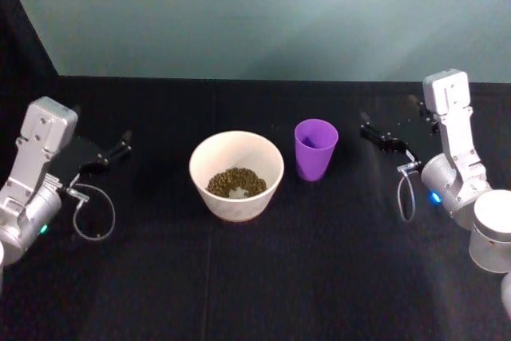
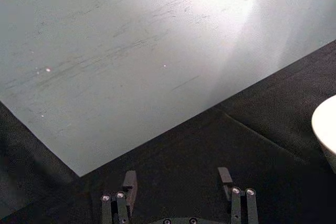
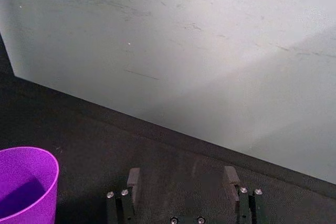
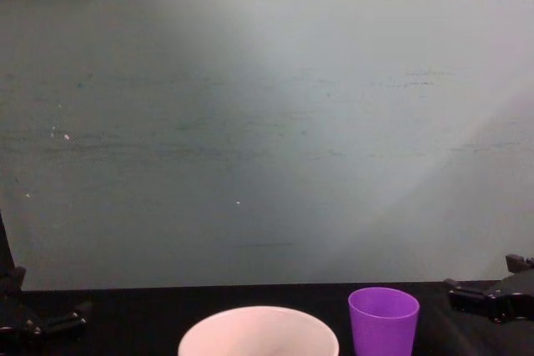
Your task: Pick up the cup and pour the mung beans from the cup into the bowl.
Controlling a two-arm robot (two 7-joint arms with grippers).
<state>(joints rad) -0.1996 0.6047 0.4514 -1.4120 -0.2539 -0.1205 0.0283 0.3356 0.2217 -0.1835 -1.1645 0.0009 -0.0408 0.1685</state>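
Observation:
The purple cup [image 1: 315,148] [image 4: 383,321] [image 3: 25,188] stands upright on the black table, just right of the pale bowl [image 1: 236,175] [image 4: 259,333] [image 2: 326,129]. A heap of mung beans [image 1: 236,183] lies inside the bowl; the cup looks empty from above. My right gripper [image 1: 370,135] [image 3: 182,177] [image 4: 455,291] hovers open to the right of the cup, a short gap away, holding nothing. My left gripper [image 1: 121,146] [image 2: 177,178] [image 4: 77,316] is open at the left, well clear of the bowl.
A pale green wall [image 1: 263,13] runs along the table's far edge [image 1: 263,79]. Loose cable loops [image 1: 406,193] hang from the left wrist [image 1: 94,213] and the right wrist. Black table surface [image 1: 263,285] stretches in front of the bowl.

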